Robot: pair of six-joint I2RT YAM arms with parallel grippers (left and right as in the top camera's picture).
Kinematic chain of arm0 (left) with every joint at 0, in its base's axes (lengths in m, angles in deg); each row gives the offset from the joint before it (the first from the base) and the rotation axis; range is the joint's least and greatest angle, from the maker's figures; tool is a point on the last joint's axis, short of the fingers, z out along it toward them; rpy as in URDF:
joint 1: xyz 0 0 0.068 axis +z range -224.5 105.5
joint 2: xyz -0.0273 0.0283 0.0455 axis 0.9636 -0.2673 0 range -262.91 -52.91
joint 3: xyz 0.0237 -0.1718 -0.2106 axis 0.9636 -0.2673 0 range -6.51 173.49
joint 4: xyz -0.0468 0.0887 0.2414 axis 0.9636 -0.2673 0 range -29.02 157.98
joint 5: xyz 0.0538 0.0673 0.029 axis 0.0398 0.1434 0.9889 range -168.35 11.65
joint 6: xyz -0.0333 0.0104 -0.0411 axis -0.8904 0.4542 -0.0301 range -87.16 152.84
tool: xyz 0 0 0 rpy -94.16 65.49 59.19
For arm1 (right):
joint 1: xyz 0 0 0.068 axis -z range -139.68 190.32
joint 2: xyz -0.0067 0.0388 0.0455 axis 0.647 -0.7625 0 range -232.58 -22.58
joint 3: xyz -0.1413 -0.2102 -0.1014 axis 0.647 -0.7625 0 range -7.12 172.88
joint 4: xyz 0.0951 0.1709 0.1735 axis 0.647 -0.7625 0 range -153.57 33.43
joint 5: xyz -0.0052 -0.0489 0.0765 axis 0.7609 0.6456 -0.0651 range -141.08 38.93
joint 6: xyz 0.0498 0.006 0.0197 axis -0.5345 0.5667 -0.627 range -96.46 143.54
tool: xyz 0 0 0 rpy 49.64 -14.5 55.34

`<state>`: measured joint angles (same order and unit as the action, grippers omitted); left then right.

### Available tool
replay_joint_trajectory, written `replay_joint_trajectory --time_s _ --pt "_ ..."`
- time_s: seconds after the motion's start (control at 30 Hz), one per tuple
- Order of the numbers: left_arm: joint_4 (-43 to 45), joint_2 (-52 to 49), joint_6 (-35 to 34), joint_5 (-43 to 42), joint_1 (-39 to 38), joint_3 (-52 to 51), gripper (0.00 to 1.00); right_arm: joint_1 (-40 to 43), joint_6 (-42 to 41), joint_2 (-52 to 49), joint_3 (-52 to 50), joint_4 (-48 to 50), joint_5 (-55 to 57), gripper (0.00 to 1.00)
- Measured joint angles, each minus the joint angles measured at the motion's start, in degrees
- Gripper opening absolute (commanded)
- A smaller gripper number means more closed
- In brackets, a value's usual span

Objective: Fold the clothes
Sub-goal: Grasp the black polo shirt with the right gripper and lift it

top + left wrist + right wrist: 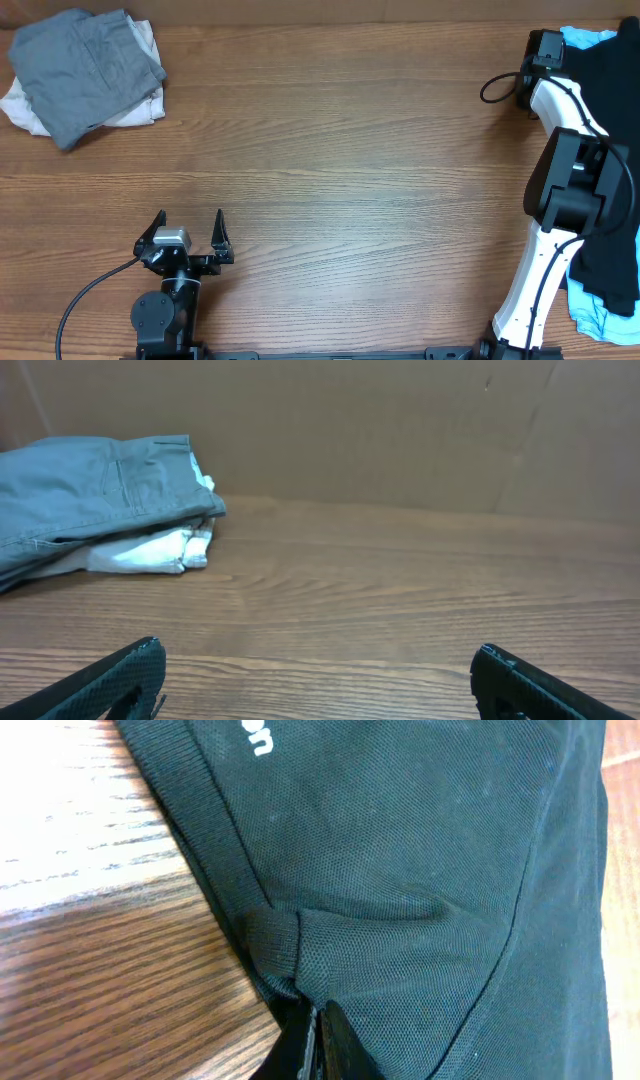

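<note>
A black T-shirt (612, 120) with a ribbed edge and a bit of white lettering lies at the table's right edge, over a light-blue piece (588, 38). My right gripper (314, 1012) is shut on a bunched fold of the black T-shirt (400, 870) close to its hem. From overhead, the right gripper (552, 52) sits at the far right, by the shirt's top edge. My left gripper (190, 232) stands wide open over bare wood near the front left, and the left wrist view shows nothing inside the left gripper (318, 652).
A pile of a grey garment (85, 65) on a white one (135, 105) lies at the far left corner; the left wrist view shows the grey garment (90, 500) ahead to the left. More light-blue cloth (600, 318) shows under the black shirt at the front right.
</note>
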<state>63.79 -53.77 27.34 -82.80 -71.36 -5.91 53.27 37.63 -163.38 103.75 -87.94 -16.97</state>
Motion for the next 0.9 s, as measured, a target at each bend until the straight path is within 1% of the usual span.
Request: replay_joint_trajectory --time_s 0.23,0.4,0.5,0.7,0.9 --pt "0.0 0.0 0.0 0.0 0.0 0.0 1.00 -0.9 -6.2 -0.2 2.7 -1.2 3.6 0.04" --pt "0.0 0.0 0.0 0.0 0.0 0.0 1.00 -1.0 -10.9 1.5 3.2 -2.4 2.3 0.04" --pt "0.0 0.0 0.0 0.0 0.0 0.0 1.00 -0.9 -12.5 4.7 3.2 -3.1 0.3 0.04" --pt "0.0 0.0 0.0 0.0 0.0 0.0 1.00 -1.3 -13.9 14.4 3.2 -3.6 -1.0 0.04" --pt "0.0 0.0 0.0 0.0 0.0 0.0 1.00 -4.8 -14.1 20.5 3.8 -6.1 -3.0 0.04"
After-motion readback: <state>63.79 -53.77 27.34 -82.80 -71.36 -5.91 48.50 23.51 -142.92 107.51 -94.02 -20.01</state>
